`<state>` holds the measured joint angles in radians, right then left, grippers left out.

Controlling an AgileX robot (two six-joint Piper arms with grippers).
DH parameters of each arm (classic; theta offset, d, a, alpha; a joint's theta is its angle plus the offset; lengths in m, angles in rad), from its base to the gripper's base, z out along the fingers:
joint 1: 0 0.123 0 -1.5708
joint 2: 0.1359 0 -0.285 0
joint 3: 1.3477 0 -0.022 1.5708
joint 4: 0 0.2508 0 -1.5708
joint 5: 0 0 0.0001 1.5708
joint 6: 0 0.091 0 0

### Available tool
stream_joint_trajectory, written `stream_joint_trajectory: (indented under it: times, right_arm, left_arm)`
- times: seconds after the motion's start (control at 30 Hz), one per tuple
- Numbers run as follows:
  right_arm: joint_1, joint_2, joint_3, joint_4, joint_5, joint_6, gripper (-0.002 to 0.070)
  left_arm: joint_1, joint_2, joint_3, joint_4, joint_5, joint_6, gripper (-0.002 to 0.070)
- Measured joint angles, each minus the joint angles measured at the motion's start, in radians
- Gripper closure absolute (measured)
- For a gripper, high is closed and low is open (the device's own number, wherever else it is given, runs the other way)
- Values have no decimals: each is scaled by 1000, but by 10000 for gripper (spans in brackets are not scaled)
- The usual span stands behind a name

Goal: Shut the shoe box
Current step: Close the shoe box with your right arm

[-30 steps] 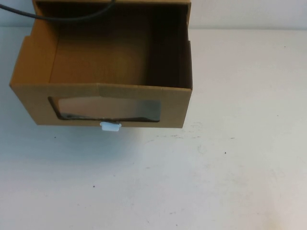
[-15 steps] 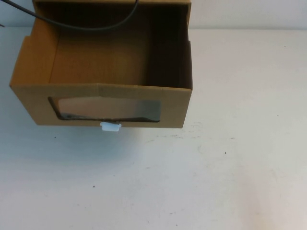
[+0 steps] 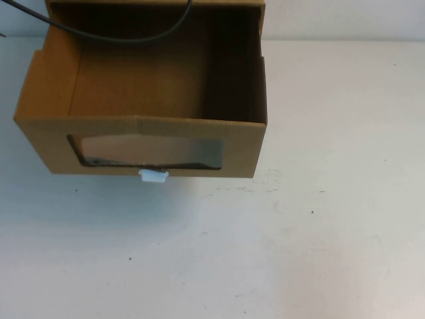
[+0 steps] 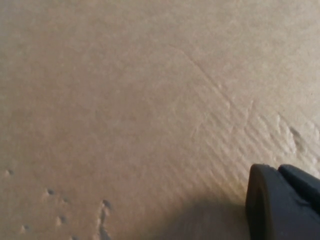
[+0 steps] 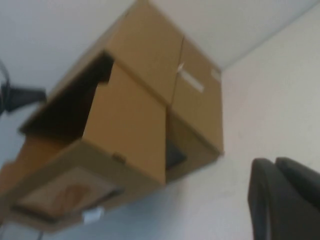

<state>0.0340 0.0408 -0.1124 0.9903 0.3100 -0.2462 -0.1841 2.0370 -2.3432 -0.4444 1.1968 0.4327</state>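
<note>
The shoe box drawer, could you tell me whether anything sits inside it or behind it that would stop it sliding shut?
Nothing visible blocks it. The shoe box drawer is empty, though a black cable hangs across its far end. The left gripper is right against cardboard; the right gripper is off beside the box, over the bare table.

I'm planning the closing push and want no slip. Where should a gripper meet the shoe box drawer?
Best on the shoe box drawer's windowed front panel, approached from the table's near side; it is flat and upright. The small white tab seems less secure.
</note>
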Motion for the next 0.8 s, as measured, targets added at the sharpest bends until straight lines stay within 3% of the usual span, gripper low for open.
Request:
stream_joint_trajectory:
  times: [0.27, 0.47, 0.6, 0.8]
  right_arm:
    - [0, 530, -490, -288, 596, -28, 687]
    - [35, 824, -746, -376, 727, -73, 687]
    - [205, 941, -867, -430, 679, -44, 687]
    - [663, 1113, -987, -776, 534, 246, 687]
  left_arm:
    - [0, 0, 0, 0, 2, 0, 677]
    - [0, 0, 0, 0, 2, 0, 677]
    - [0, 0, 0, 0, 2, 0, 677]
    - [0, 0, 0, 0, 2, -7, 677]
